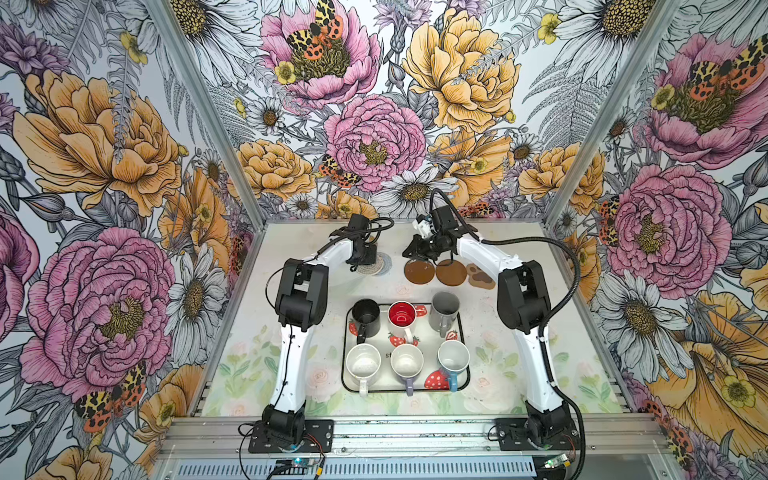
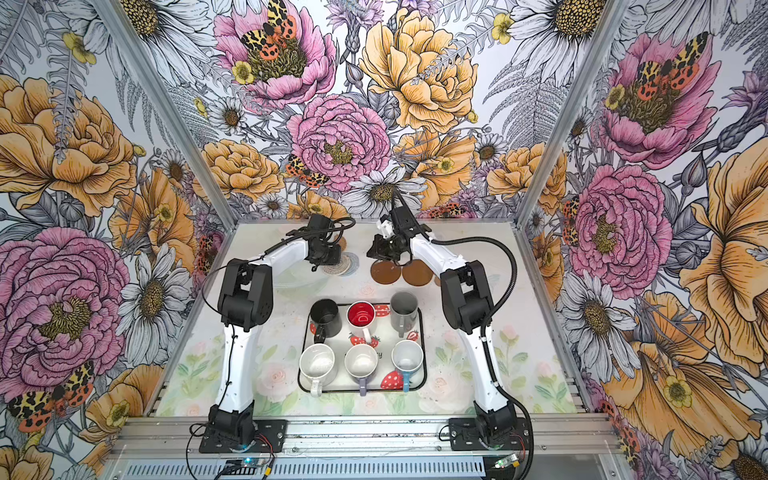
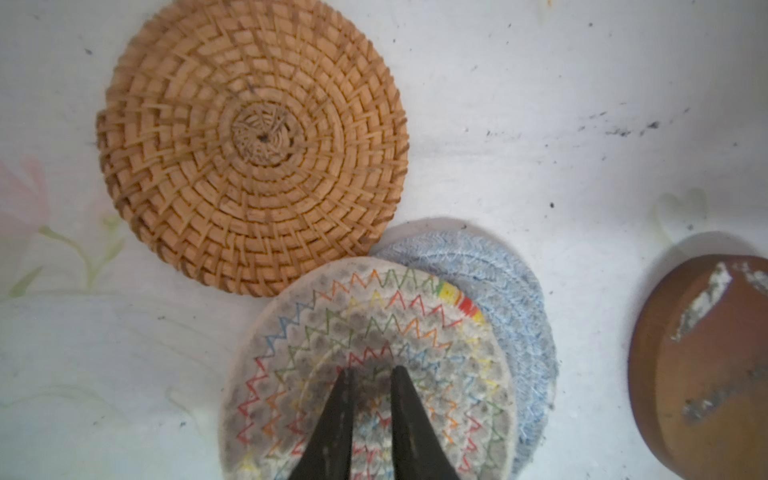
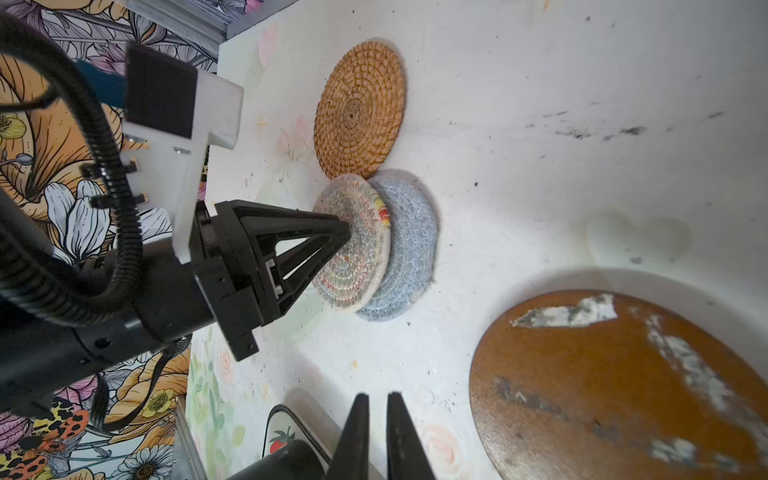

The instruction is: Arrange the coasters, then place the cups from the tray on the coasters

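So the cream woven coaster [image 3: 365, 328] is the one in play. It's lying mostly on top of the grey-blue woven coaster [image 3: 513, 299] at the far side of the table, left of centre, and only a crescent of the blue one pokes out. The tan rattan coaster [image 3: 253, 141] sits flat with its rim right up against both of them.

The left gripper [image 3: 374, 370] has its tips on the middle of the cream one. The jaws are nearly together with a thin gap, and I honestly can't tell if they've pinched the weave or are just resting on it.

Further right, the two brown round coasters [image 1: 419, 272] [image 1: 451, 273] lie edge to edge, with the paw-shaped coaster [image 1: 482, 279] just beside them. The right gripper [image 4: 378, 397] hangs above the table near the left brown one, jaws close together and holding nothing.

All six cups are on the strawberry tray [image 1: 428, 338] nearer the robot:
- Back row: black mug [image 1: 365, 316], white mug with red inside [image 1: 402, 313], grey mug [image 1: 444, 307].
- Front row: white mug [image 1: 363, 362], lilac mug [image 1: 407, 362], light blue mug [image 1: 453, 358].

My read is that we're in the coaster-arranging step and no cup work has started. The next move needs the cream coaster taken off the blue one and set on bare table well apart from it. It'll want a firm hold, because soft weave could slip or drag the blue one along.
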You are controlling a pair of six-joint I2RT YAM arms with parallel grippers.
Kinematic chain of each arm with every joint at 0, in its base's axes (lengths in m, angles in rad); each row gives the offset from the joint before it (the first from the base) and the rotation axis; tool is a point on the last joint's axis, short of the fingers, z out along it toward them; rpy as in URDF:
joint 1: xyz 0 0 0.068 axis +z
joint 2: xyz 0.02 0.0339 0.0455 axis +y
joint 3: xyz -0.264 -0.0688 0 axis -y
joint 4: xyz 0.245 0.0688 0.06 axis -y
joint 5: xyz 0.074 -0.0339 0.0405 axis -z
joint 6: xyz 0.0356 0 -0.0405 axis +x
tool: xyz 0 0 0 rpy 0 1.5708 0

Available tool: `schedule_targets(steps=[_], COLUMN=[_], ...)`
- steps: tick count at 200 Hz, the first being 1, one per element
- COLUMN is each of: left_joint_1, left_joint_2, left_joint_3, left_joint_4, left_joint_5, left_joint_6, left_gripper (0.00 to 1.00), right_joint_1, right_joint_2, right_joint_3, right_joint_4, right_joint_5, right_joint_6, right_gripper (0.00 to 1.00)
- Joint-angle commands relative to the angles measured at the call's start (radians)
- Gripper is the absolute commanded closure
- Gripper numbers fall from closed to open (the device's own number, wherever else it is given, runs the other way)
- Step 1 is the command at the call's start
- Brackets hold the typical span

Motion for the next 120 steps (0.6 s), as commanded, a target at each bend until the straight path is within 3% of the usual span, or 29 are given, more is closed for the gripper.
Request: schedule_targets(steps=[1, 120], left_joint_1=[-0.017, -0.091], left_joint_2=[0.000, -0.073], left_joint_3=[-0.069, -0.130], left_joint_4=[-0.098, -0.057], left_joint_5=[0.016, 0.116], left_joint_6=[0.022, 0.012], left_gripper=[0.82, 0.84], right_joint_1=[0.011, 0.045], right_joint_2=[0.037, 0.165], right_joint_3=[0.061, 0.160], right_joint_4=[-0.015, -0.074], right_joint_5=[-0.022, 0.007], right_joint_6=[0.012, 0.005], right_gripper=[0.88, 0.99])
